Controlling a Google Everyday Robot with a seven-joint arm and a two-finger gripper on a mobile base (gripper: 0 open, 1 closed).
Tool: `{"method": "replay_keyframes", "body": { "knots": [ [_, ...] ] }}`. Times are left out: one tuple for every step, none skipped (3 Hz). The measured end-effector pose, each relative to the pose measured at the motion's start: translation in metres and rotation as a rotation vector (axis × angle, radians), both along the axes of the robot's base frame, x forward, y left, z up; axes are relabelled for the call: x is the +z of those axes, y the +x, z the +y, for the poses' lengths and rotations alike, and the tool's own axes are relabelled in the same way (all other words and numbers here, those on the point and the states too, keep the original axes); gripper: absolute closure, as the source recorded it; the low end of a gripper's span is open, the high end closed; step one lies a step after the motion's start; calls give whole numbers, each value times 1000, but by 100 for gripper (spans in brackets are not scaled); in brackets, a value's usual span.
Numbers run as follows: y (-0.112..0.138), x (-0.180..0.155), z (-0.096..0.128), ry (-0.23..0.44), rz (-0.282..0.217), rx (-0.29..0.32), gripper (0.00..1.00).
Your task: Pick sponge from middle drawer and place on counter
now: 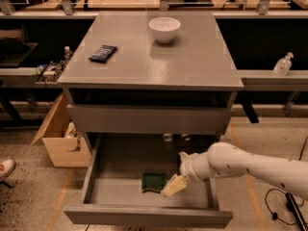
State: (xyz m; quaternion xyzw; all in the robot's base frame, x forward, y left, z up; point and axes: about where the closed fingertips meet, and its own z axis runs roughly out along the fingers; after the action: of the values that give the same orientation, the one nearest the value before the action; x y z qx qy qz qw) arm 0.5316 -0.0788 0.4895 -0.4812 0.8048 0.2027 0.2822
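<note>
Your jaws sit low in the open middle drawer (120,170), tip just beside the sponge (154,182); they are wide apart. Sponge lies green face up on the drawer floor. Tabletop (192,61) above carries white bowl (164,29), dark packet (103,53).

Sponge (153,182): dark green face up, flat on the floor of the open grey drawer (120,177), just beside the pincer (173,186). Grey desk (192,61): above the pincer.
</note>
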Motion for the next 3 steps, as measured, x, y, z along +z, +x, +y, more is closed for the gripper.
{"method": "replay_keyframes", "body": {
  "knots": [
    [9,-21,14,-19,7,16,0],
    [16,-44,26,-38,19,32,0],
    [21,-61,34,-45,31,41,0]
  ]
}}
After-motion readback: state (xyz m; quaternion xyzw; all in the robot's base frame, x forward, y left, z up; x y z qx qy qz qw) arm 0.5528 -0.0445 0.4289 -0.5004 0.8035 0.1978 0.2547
